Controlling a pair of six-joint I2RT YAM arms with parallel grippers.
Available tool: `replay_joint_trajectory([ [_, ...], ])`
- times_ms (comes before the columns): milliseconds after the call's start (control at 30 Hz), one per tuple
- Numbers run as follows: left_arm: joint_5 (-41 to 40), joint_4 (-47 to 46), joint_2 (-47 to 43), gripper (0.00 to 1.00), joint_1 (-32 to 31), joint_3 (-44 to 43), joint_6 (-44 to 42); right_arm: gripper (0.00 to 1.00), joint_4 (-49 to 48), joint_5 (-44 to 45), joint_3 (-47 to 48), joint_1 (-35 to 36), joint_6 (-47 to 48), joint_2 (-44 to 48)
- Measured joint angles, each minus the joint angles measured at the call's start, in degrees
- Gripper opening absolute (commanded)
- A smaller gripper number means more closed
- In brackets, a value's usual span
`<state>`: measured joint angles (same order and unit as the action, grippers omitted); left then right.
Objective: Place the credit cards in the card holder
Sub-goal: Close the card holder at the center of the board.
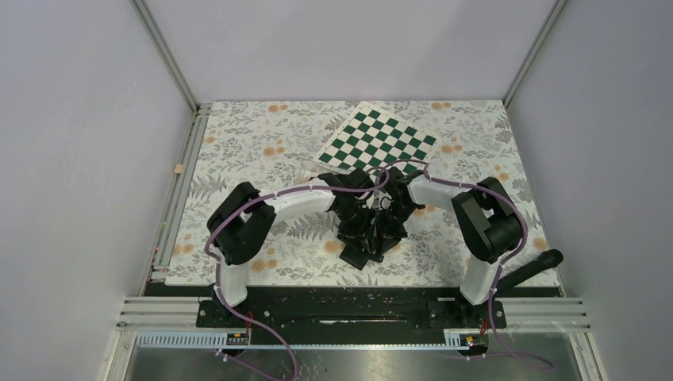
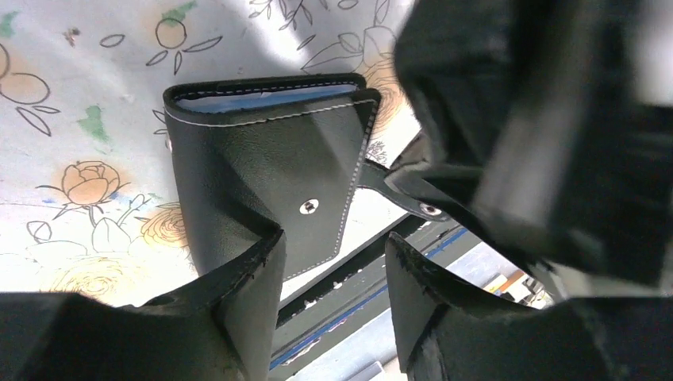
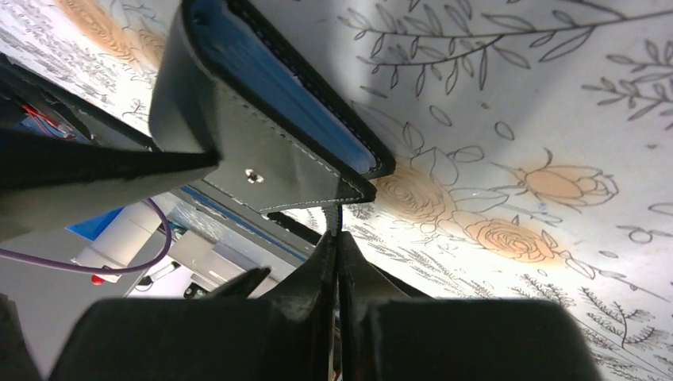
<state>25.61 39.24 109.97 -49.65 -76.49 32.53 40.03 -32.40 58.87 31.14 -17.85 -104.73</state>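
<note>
Your right pincer (image 3: pixel 337 238) is clamped on the snap tab (image 2: pixel 401 193) of the card holder (image 2: pixel 254 151), just ahead of its tips. Your left pincer (image 2: pixel 333 238) gapes, one finger against the holder; credit cards (image 3: pixel 278 87) sit inside.

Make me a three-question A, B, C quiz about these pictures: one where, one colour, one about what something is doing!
1. Where is the checkered board? A. far part of the table B. on the floor C. under the left arm
2. What colour are the credit cards at the card holder opening? A. red B. blue C. yellow
3. The right gripper has its fingers: A. spread wide B. pinched on the tab C. lying flat
Answers: 1A, it lies at the back. 2B, a blue strip peeks out. 3B, they meet on the strap.
</note>
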Motion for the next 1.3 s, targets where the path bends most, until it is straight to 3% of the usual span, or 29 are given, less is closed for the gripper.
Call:
replay_joint_trajectory([
  [300, 0.8, -0.5, 0.3, 0.23, -0.1, 1.5, -1.2, 0.12, -0.9, -1.1, -1.0, -2.3, -0.8, 4.9],
  [400, 1.2, -0.9, 0.3, 0.11, -0.1, 2.4, -1.2, 0.07, -2.8, -4.2, -1.3, -4.3, -1.8, 6.6],
  [500, 1.2, -1.1, 0.4, 0.05, -0.1, 3.2, -1.0, 0.00, -4.6, -7.0, -1.2, -5.0, -2.4, 6.4],
  [667, 1.2, -1.1, 0.5, 0.08, 0.0, 3.3, -0.6, 0.00, -6.4, -9.4, -1.2, -5.0, -3.5, 3.5],
  [933, 2.3, -3.0, -0.2, 0.34, 0.2, 4.1, 0.5, 0.00, -7.7, -7.6, -1.2, -4.7, -6.3, -2.8],
  [1200, 7.6, -11.8, -1.9, 0.35, -0.1, 4.9, 2.2, 0.00, -7.1, -7.2, -1.0, -4.6, -7.5, -3.3],
  [1300, 8.5, -13.0, -1.9, 0.29, -0.2, 5.0, 2.6, 0.00, -7.0, -7.1, -0.9, -4.5, -7.5, -3.3],
])
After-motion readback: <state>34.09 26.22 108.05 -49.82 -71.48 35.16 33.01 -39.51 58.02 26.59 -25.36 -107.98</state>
